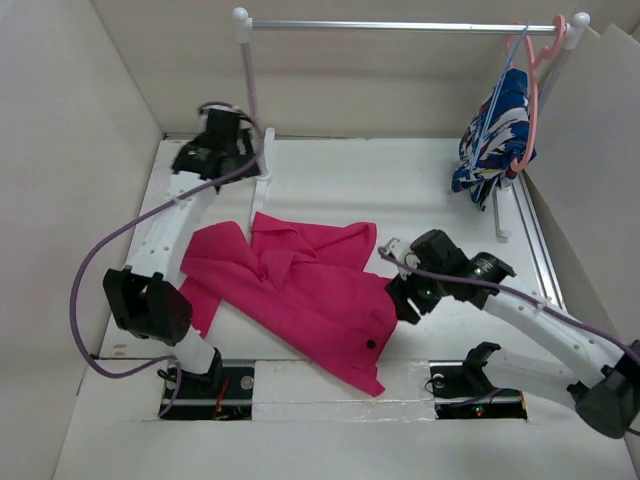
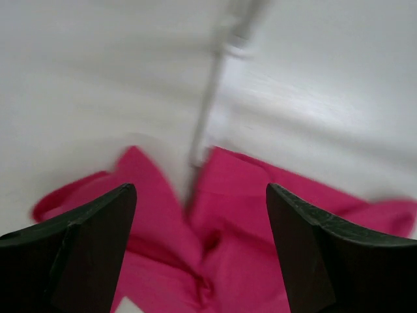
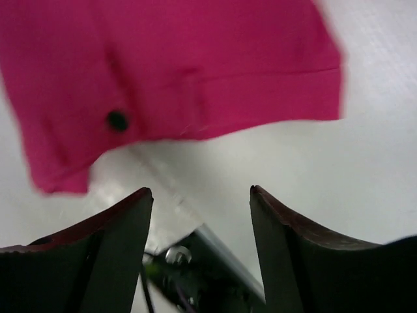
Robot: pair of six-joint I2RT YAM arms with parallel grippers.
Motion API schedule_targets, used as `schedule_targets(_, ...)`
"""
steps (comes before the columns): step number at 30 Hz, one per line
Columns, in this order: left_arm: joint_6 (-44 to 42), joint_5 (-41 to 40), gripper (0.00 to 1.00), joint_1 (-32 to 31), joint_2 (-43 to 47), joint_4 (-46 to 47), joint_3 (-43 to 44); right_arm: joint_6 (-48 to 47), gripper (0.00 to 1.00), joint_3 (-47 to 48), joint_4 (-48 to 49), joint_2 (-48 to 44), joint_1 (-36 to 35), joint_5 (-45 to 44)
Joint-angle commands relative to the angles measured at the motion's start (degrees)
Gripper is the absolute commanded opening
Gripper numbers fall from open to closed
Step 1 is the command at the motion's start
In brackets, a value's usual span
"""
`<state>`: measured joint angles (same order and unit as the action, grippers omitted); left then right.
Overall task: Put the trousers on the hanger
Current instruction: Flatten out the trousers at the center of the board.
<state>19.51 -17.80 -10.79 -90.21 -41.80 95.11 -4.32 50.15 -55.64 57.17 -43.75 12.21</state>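
Observation:
The magenta trousers (image 1: pixel 300 290) lie rumpled in the middle of the table, with a dark button (image 1: pixel 371 343) near their near right edge. The thin light-blue hanger (image 1: pixel 507 65) hangs on the rail at the far right. My left gripper (image 1: pixel 228 155) is at the far left by the rack's post; in its wrist view it (image 2: pixel 200 189) is open and empty above the trousers (image 2: pixel 247 222). My right gripper (image 1: pixel 405 300) is at the trousers' right edge; it (image 3: pixel 201 189) is open and empty, with the cloth (image 3: pixel 195 52) and the button (image 3: pixel 117 120) just beyond its tips.
A clothes rail (image 1: pixel 400 25) spans the back on two white posts (image 1: pixel 252 110). A salmon-pink hanger (image 1: pixel 533 100) and a blue-and-white garment (image 1: pixel 495 140) hang at its right end. White walls enclose the table on the left, back and right. The right arm's base mount (image 3: pixel 195 267) shows below its fingers.

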Motion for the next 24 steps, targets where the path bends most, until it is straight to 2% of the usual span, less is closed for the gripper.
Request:
schedule_targets(1,-4.3,4.2,0.77,-11.7,-5.5,2.4,-1.9,2.8,0.67,-4.4,17.7,3.8,9.3,0.4)
schedule_targets(2,-4.9,4.9,0.78,-16.3,-7.1,3.2,-1.7,3.3,0.67,-5.4,24.1,4.9,13.1,1.4)
schedule_targets(3,-6.5,4.9,0.78,-18.4,-9.0,3.1,-1.2,6.5,0.71,-6.7,27.2,6.4,14.3,2.0)
schedule_targets(4,-8.0,2.6,0.85,-22.1,-15.0,2.5,1.4,8.4,0.78,-9.9,35.2,8.6,16.5,3.0)
schedule_targets(5,-8.0,2.6,0.85,-22.2,-15.1,2.5,1.4,8.4,0.78,-9.9,35.2,8.7,16.5,3.0)
schedule_targets(7,-6.3,-0.9,0.85,-22.2,-20.8,0.3,4.4,8.9,0.81,-11.3,38.5,11.2,17.2,2.8)
schedule_targets(9,-2.7,-1.8,0.86,-18.8,-22.3,1.8,2.8,8.8,0.83,-12.2,41.1,14.4,17.8,5.4)
schedule_targets(11,-0.5,-0.8,0.92,-13.4,-20.9,8.2,-1.1,9.5,0.83,-14.3,44.8,16.1,17.8,6.2)
schedule_targets(14,1.9,8.5,0.92,-6.9,-19.4,12.1,-6.9,10.2,0.79,-15.9,47.9,18.5,17.8,7.9)
schedule_targets(16,1.9,10.1,0.91,-4.5,-20.0,11.7,-9.1,10.5,0.76,-16.4,48.8,18.8,18.3,6.6)
schedule_targets(20,0.1,11.9,0.91,-4.5,-20.9,13.2,-13.3,10.6,0.64,-18.1,50.9,19.7,19.7,7.7)
schedule_targets(21,0.0,12.9,0.91,-4.5,-22.4,13.4,-13.8,10.4,0.53,-18.2,51.2,20.0,20.2,8.1)
schedule_targets(22,0.0,12.8,0.90,-4.5,-23.2,13.2,-14.0,9.9,0.27,-18.2,51.1,20.2,20.9,8.4)
schedule_targets(23,0.0,12.6,0.88,-4.5,-24.4,13.3,-14.0,9.2,0.22,-18.0,50.9,20.2,20.9,8.4)
schedule_targets(24,-0.1,12.7,0.84,-5.0,-24.7,13.4,-14.0,8.9,0.21,-17.6,50.5,20.0,21.7,8.4)
